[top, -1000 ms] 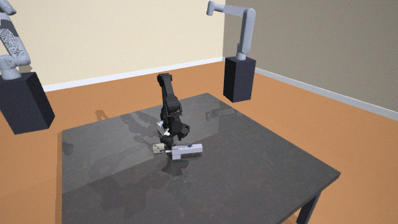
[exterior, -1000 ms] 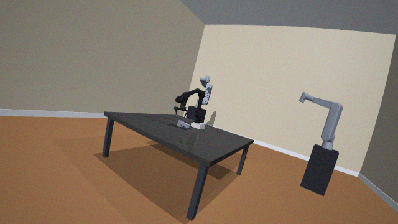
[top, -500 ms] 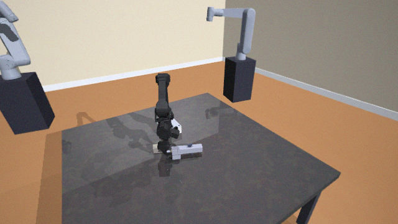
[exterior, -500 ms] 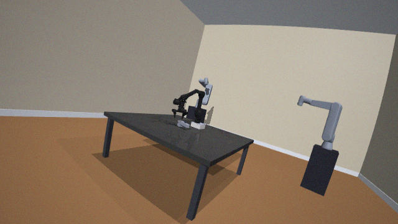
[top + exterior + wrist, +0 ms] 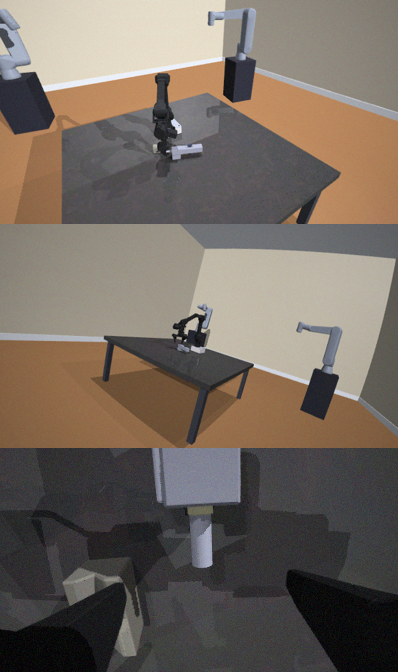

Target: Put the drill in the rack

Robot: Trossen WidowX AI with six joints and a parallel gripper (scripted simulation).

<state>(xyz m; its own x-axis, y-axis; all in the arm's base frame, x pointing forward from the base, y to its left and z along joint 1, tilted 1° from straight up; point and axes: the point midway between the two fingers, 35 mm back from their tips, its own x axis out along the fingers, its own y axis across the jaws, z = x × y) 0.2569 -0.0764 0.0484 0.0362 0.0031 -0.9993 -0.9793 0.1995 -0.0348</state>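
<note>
Grey drill (image 5: 199, 475) ahead of gripper (image 5: 205, 613), bit twd it, gripper wide open, empty

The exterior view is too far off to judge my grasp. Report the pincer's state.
Observer: The wrist view shows the pincer open, with nothing between its fingers.
Operator: Give me the drill's heading.
Observer: Its bit points toward the gap between the fingers.
Operator: Locate the key.
Observer: In the top view, the small blue key sits on the drill's upper side, away from the pincer.
</note>
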